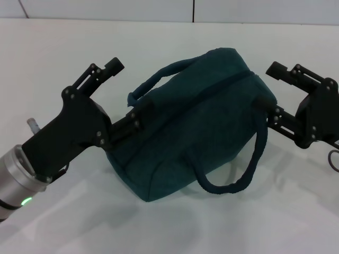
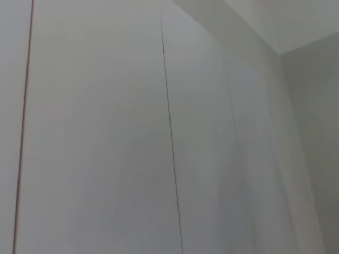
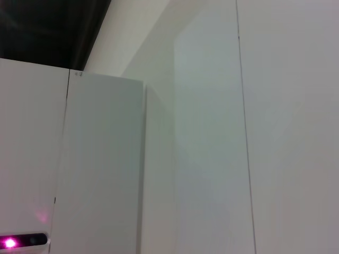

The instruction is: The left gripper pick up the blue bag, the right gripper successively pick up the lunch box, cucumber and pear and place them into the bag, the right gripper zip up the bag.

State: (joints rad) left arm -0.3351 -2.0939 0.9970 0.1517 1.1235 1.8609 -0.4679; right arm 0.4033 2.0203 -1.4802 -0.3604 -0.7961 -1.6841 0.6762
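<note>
head: above, looking down, close on blue bag (image 1: 196, 121) | both wrists: facing white wall panels | shared: nothing

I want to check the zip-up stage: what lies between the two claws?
In the head view, the blue bag fills the stretch between the left claw and the right claw.

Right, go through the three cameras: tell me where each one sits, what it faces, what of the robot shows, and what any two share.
Head view: from the robot's head, looking down at the dark teal-blue ribbed fabric bag on the white table; left gripper and right gripper flank it.
Left wrist view: on the left arm, facing pale wall panels; no robot parts show.
Right wrist view: on the right arm, facing white panels; no robot parts show.
Shared: both wrist views show only walls, no bag.
</note>
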